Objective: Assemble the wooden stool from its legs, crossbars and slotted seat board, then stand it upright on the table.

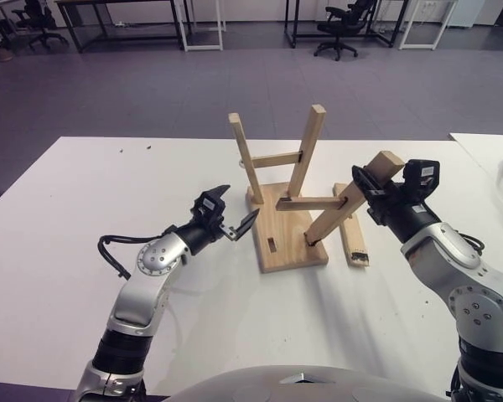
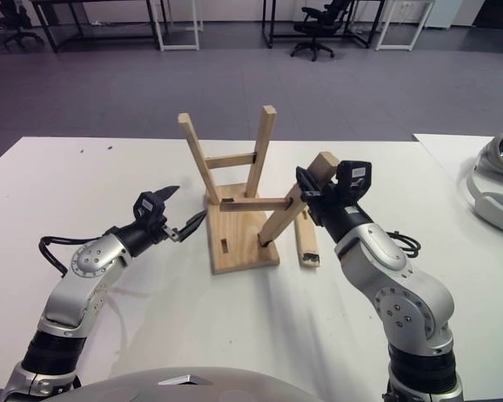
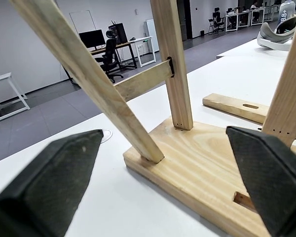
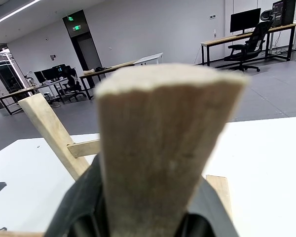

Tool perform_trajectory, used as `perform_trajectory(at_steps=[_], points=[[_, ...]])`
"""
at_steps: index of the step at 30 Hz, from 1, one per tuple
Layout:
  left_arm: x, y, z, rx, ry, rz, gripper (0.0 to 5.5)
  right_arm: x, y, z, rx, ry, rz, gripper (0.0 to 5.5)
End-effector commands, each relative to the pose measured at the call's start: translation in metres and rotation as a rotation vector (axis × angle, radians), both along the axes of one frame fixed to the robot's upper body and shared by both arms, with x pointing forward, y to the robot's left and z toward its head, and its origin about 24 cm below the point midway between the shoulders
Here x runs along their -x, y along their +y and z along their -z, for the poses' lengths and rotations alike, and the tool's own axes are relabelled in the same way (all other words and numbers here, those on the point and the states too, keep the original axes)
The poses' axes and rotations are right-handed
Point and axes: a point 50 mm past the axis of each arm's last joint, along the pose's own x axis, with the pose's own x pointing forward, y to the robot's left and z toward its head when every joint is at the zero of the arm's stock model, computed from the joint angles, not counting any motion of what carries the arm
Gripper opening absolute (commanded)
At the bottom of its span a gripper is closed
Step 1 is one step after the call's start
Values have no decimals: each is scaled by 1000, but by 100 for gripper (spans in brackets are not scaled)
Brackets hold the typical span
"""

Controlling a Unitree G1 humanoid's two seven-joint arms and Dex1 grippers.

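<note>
Flat near the middle of a white table (image 1: pixel 67 193): 1 slotted seat board (image 1: pixel 292 253). Just beside its right edge, a few centimetres away, 1 loose wooden piece (image 1: pixel 353 239), also lying flat on the tabletop.

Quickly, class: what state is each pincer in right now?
Left pincer: open, holding nothing, beside the seat board.
Right pincer: shut on the tilted stool leg.

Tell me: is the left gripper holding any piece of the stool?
No, the left gripper stands open beside the seat board, gripping nothing.
</note>
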Motion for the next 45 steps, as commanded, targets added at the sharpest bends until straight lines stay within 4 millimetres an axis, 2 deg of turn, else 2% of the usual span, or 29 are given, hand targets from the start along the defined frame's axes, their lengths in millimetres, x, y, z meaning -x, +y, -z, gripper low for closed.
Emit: perform_trajectory(at_steps=[1, 4, 7, 9, 13, 14, 17, 19, 21, 22, 23, 26, 28, 30, 32, 33, 35, 36, 37, 38, 40, 42, 45], points=[[3, -10, -11, -11, -56, -20, 459, 10, -29, 90, 303, 526, 123, 110], [7, -12, -15, 3, -71, -51, 459, 0, -47, 78, 390, 497, 108, 111], [9, -16, -18, 31, -86, -84, 459, -6, -42, 72, 397, 482, 10, 110], [8, -15, -20, 55, -92, -108, 459, -3, -32, 77, 375, 488, -62, 110], [5, -12, -21, 60, -92, -122, 459, 10, -33, 100, 296, 522, -77, 110], [4, -11, -22, 60, -96, -124, 459, 7, -28, 94, 278, 467, -82, 110], [2, -9, -23, 60, -105, -133, 459, -14, -23, 57, 228, 249, -57, 110], [0, -9, -24, 62, -110, -134, 459, -31, -26, 20, 199, 76, -29, 110], [-1, -9, -24, 60, -115, -134, 459, -37, -22, -9, 170, -56, -37, 110], [-2, -9, -25, 58, -117, -134, 459, -37, -18, -16, 172, -99, -56, 110], [-2, -9, -25, 56, -119, -133, 459, -35, -15, -20, 171, -125, -70, 145], [-3, -7, -26, 50, -123, -130, 459, -30, -13, -28, 109, -181, -65, 198], [-3, -5, -26, 46, -125, -133, 459, -28, -19, -44, 67, -262, -58, 235], [-5, -5, -28, 45, -131, -133, 459, -28, -32, -74, -1, -408, -48, 275], [-7, -6, -29, 45, -136, -131, 459, -29, -51, -98, -69, -513, -16, 310], [-8, -6, -29, 44, -138, -127, 459, -34, -65, -103, -99, -521, 38, 324], [-9, -7, -30, 45, -142, -122, 459, -52, -94, -84, -91, -385, 178, 364], [-10, -7, -30, 45, -144, -121, 459, -62, -102, -55, 16, -227, 223, 380], [-10, -7, -30, 46, -145, -122, 459, -67, -105, -17, 65, -41, 230, 401], [-10, -6, -30, 46, -146, -124, 459, -67, -101, 17, 74, 98, 201, 405], [-13, -8, -30, 49, -143, -114, 459, -61, -87, 66, 68, 279, 124, 405], [-14, -9, -28, 51, -141, -110, 459, -59, -73, 92, 83, 356, 56, 405], [-16, -13, -25, 44, -134, -91, 459, -55, -67, 113, 129, 411, 25, 405]])
